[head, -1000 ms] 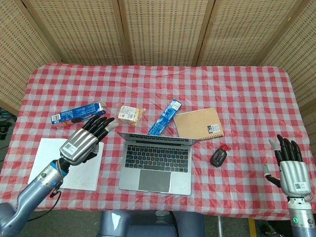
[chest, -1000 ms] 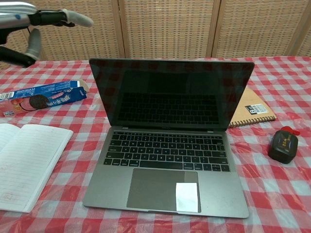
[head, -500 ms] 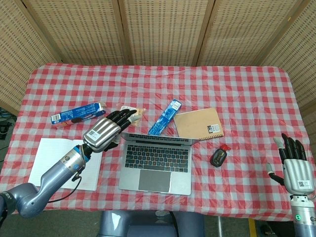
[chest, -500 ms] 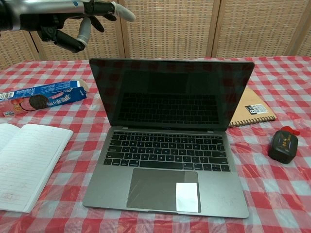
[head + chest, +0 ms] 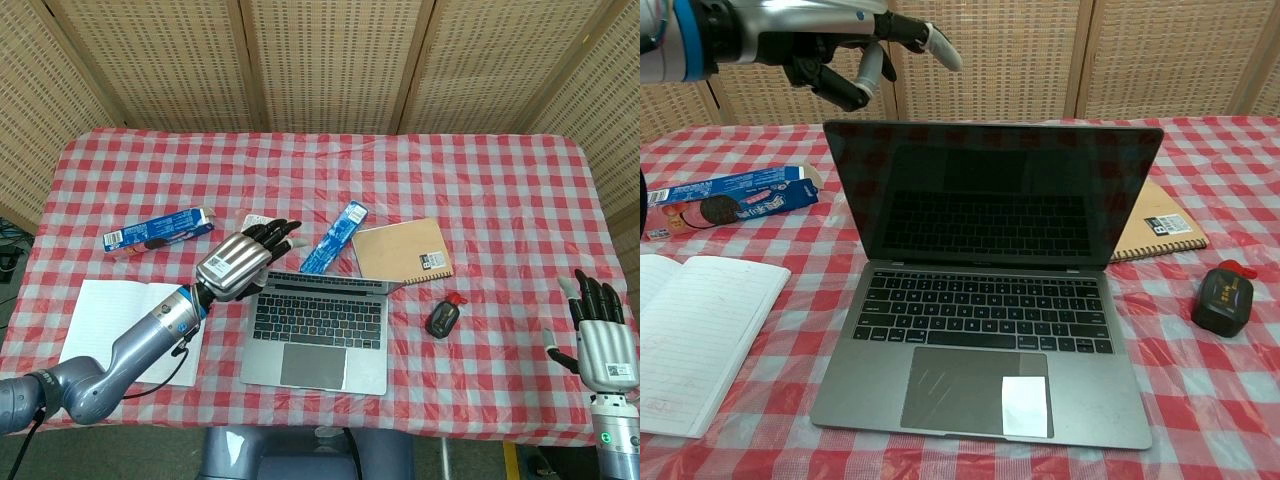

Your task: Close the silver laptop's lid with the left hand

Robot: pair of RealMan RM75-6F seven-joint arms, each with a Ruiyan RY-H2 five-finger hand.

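Behind laptop (image 5: 990, 290): blue cookie box (image 5: 725, 197), print unreadable.

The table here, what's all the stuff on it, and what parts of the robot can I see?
Laptop: one, silver, lid open, front centre of the table.
Open notebook: one, white lined pages, left of the laptop.
Cookie box: one, blue, back left.
Snack packet: one, clear with tan contents, behind the laptop, partly hidden by the left hand.
Blue packet: one, lying at a slant behind the laptop.
Brown notebook: one, spiral-bound, right of the blue packet.
Small black bottle: one, red cap, right of the laptop.
Tablecloth: one, red-and-white check.
Left hand: one, silver and black, fingers spread, above the lid's left corner.
Right hand: one, open, at the right edge.
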